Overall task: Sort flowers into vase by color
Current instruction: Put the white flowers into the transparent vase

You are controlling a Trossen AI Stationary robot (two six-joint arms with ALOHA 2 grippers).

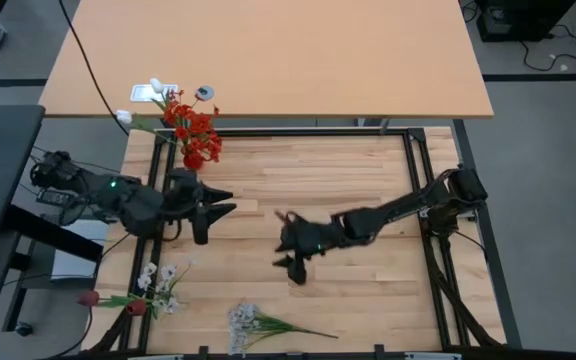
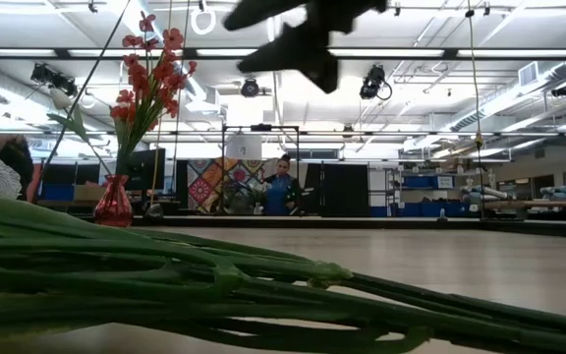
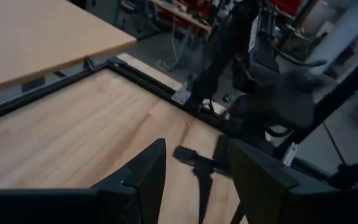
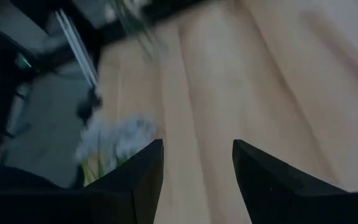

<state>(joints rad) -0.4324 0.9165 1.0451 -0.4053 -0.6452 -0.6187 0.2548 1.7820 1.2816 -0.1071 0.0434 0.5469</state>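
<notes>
Red blossom clusters stand in a small red vase at the table's far left corner. White blooms and dark maroon tulip buds lie at the near left edge. A pale white bunch lies at the near edge, and its green stalks fill the front of the low view. My left gripper hovers open at the left middle, near the vase. My right gripper hovers open over the table's centre, with the pale bunch blurred ahead of its fingers.
A black metal frame borders the wooden work surface. A larger tan table stands beyond the far edge, with small white objects on it. Bare wood lies to the right of the flowers. A person stands far off in the room.
</notes>
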